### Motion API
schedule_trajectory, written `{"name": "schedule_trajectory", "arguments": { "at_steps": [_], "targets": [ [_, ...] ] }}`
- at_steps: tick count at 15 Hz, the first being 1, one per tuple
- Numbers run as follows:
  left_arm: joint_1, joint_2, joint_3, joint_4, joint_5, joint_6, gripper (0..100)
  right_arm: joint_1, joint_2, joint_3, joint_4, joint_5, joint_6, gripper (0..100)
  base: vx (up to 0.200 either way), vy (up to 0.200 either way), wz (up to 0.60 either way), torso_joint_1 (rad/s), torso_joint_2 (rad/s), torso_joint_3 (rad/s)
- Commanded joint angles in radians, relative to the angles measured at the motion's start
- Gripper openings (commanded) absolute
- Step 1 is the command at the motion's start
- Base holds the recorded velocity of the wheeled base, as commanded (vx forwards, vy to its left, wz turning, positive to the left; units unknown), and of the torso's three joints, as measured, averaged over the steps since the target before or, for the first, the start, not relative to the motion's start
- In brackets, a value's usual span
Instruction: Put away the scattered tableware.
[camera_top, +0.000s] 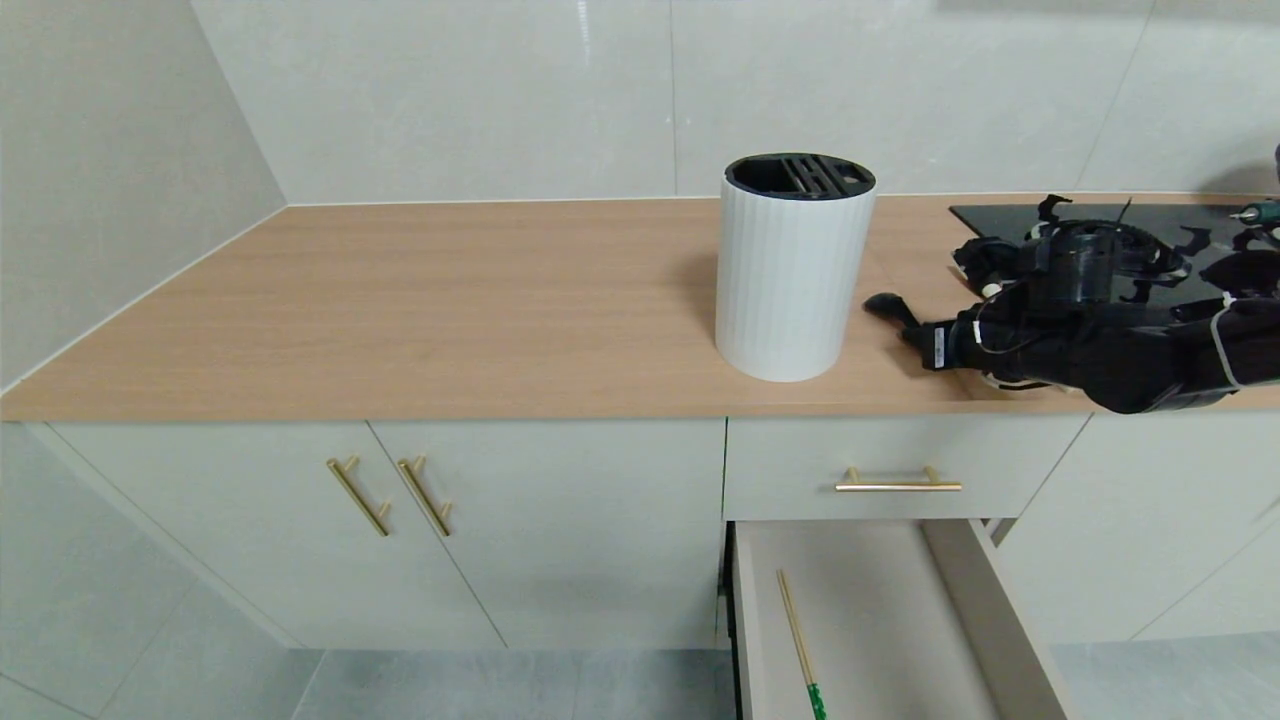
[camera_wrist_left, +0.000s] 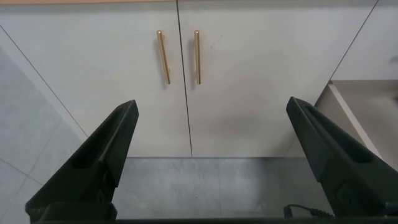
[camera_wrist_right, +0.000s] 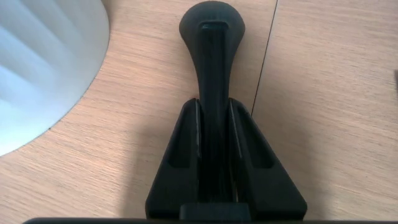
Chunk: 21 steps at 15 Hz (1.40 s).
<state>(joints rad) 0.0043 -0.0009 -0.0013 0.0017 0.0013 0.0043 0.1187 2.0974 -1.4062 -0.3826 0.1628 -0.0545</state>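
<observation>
A black utensil (camera_top: 884, 305) with a rounded end lies low over the wooden counter (camera_top: 450, 310), just right of the white ribbed holder (camera_top: 795, 280). My right gripper (camera_top: 915, 332) is shut on its shaft. In the right wrist view the two fingers clamp the utensil (camera_wrist_right: 212, 37) at my right gripper (camera_wrist_right: 213, 107), and the holder (camera_wrist_right: 43, 68) curves in beside it. Wooden chopsticks (camera_top: 798, 635) with a green end lie in the open drawer (camera_top: 985, 610) below the counter. My left gripper (camera_wrist_left: 211, 109) hangs open in front of the cabinet doors, holding nothing.
A black stove top (camera_top: 1000, 215) with pan supports sits at the counter's far right, behind my right arm. The holder's black slotted top (camera_top: 800, 175) faces up. Gold handles (camera_wrist_left: 180, 56) mark the closed cabinet doors. A shut drawer (camera_top: 898, 485) sits above the open one.
</observation>
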Motion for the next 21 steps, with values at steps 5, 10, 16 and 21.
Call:
{"name": "schedule_trajectory", "arguments": {
  "at_steps": [5,10,16,21],
  "targets": [
    [0.000,0.001,0.000,0.000,0.000,-0.001,100,-0.004,-0.270,0.124,0.160,-0.060,0.150,0,0.000,0.000,0.00,0.000,0.00,0.000],
    [0.000,0.001,0.000,0.000,0.000,-0.001,100,-0.025,-0.691,0.510,0.221,0.020,0.168,0,0.000,0.000,0.00,0.000,0.00,0.000],
    [0.000,0.001,0.000,0.000,0.000,-0.001,100,-0.071,-0.929,0.811,0.225,0.104,0.108,0,0.000,0.000,0.00,0.000,0.00,0.000],
    [0.000,0.001,0.000,0.000,0.000,-0.001,100,-0.014,-0.918,0.855,0.226,0.118,0.058,0,0.000,0.000,0.00,0.000,0.00,0.000]
  ]
}}
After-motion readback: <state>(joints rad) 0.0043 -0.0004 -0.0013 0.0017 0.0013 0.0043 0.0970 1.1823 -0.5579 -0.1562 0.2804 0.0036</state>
